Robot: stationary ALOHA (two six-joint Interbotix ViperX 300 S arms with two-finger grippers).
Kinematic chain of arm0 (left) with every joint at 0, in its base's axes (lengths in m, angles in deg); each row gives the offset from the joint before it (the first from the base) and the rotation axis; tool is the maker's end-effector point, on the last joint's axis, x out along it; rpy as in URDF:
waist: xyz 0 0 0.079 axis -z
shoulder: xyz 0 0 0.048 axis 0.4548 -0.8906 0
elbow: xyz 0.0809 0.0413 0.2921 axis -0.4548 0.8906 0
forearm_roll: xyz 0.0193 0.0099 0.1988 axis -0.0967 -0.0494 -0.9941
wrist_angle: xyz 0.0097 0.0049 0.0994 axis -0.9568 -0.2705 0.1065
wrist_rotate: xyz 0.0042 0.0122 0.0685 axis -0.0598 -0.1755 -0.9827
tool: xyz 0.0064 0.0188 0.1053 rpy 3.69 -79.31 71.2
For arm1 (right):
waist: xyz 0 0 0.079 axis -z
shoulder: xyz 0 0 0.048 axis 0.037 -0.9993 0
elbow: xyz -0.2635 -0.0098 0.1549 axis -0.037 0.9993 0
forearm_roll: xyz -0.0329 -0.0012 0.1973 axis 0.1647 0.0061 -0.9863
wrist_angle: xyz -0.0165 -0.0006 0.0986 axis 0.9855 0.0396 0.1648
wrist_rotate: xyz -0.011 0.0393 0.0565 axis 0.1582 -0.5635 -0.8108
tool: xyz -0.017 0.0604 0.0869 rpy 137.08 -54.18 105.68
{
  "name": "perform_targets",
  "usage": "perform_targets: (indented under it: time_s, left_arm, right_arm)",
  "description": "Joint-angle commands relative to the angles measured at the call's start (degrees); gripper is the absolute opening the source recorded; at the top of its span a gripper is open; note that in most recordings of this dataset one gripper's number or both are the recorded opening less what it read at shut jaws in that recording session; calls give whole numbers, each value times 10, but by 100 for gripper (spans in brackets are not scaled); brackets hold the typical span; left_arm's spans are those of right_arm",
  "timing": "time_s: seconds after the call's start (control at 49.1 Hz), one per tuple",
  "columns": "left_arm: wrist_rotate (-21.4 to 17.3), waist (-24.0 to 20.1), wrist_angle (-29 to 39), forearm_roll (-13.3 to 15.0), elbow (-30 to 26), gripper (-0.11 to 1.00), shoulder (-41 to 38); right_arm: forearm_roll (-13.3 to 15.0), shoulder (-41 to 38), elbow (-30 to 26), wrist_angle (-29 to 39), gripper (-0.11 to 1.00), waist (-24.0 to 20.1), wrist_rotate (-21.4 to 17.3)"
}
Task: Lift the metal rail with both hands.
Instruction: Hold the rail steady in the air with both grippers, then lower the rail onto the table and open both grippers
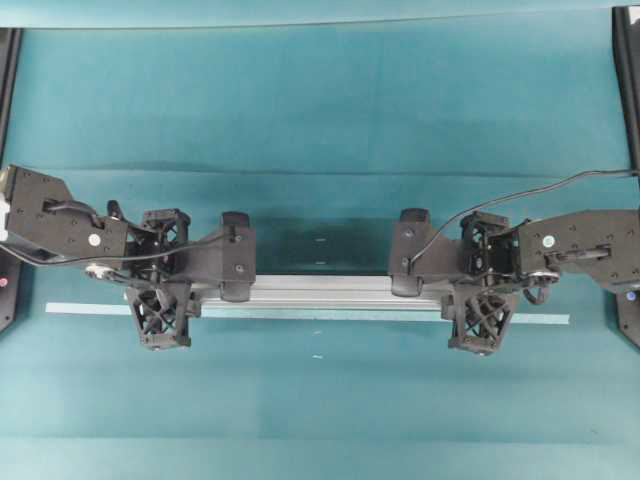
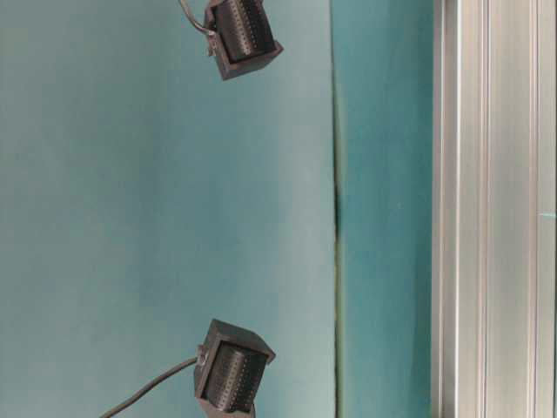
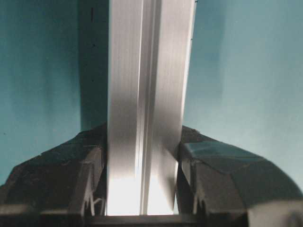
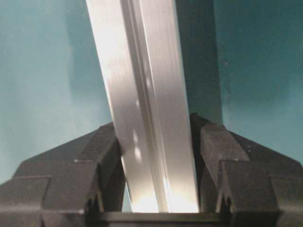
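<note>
Item: long grooved silver aluminium metal rail [image 1: 320,291], level across frame centre, resting on the table. Left black wedge-fingered gripper [image 3: 142,163] and right gripper [image 4: 158,153] each clamped on it. Risk: uneven lifting may twist it; the right wrist view shows the rail skewed. Surface: teal cloth-covered table [image 1: 320,110], pale tape strip [image 1: 540,319] beneath.
</note>
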Motion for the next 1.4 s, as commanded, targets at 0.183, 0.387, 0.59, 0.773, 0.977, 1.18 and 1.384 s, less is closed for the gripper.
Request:
perform_targets:
  time_s: [0.183, 0.387, 0.59, 0.773, 0.977, 1.18, 1.384]
  left_arm:
    - [-4, 2, -14, 2, -5, 42, 7]
    - [-4, 2, -11, 1, -5, 77, 7]
    - [-4, 3, -12, 1, -4, 74, 8]
    - [-1, 6, -13, 1, -4, 74, 8]
    - [-4, 6, -10, 1, -4, 75, 9]
    - [0, 6, 11, 1, -10, 78, 69]
    - [-7, 6, 11, 2, -4, 78, 144]
  right_arm:
    - [-20, -6, -2, -9, 41, -2, -3]
    - [-34, -6, -1, -5, 54, -2, -3]
    - [-31, -5, -1, -4, 98, -2, -3]
    - [-25, -4, -1, -5, 98, 0, -4]
    - [-14, 9, -4, -4, 98, 11, 2]
    - [-13, 78, -14, -4, 98, 25, -1]
    - [-9, 150, -7, -8, 98, 30, -1]
